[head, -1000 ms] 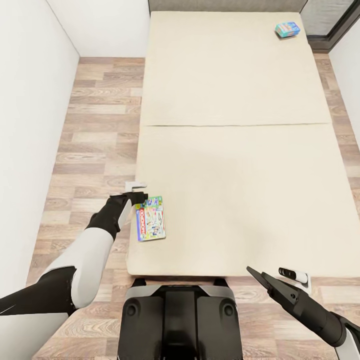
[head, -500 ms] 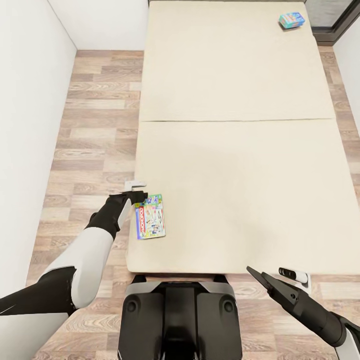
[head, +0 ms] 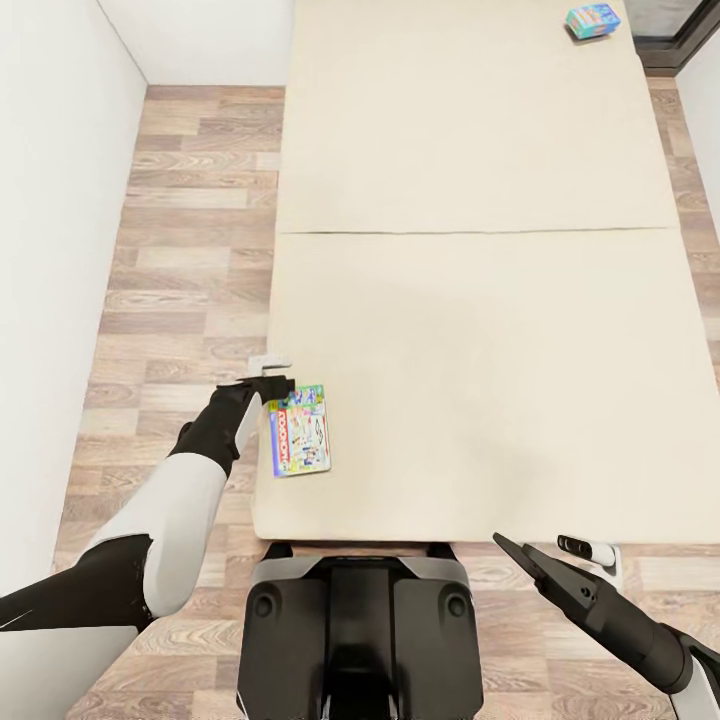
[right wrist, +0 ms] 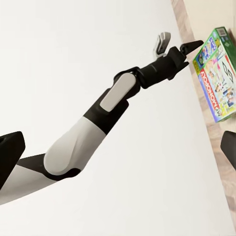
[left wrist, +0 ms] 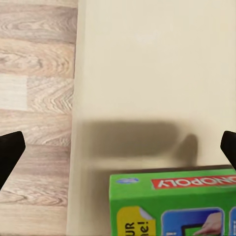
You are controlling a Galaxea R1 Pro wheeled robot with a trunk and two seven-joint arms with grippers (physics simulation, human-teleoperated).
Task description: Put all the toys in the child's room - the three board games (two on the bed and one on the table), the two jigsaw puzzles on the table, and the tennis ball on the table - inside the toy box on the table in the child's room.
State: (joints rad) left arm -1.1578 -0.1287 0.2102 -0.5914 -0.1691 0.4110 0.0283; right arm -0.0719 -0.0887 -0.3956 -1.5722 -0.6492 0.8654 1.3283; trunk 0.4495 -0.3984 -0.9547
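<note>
Two board games lie on the bed (head: 480, 330). The green-blue board game (head: 299, 441) sits flat near the bed's near left corner, its long axis running along the bed's length, slightly skewed from the left edge. In the left wrist view its green end face (left wrist: 173, 204) reads "MONOPOLY" upside down. The smaller blue board game (head: 593, 19) rests at the bed's far right corner, well apart from the first, turned a little askew. One seam splits the mattress across its width.

The left arm reaches forward over the wood floor (head: 190, 250) beside the bed, elbow bent, and the left gripper (head: 268, 384) hovers at the far left corner of the green-blue game; its dark fingertips (left wrist: 11, 150) stand spread wide with nothing between them. The right arm is held low off the bed's near right corner, and the right gripper (head: 515, 553) points toward the bed, its fingertips (right wrist: 9, 150) likewise parted and empty.
</note>
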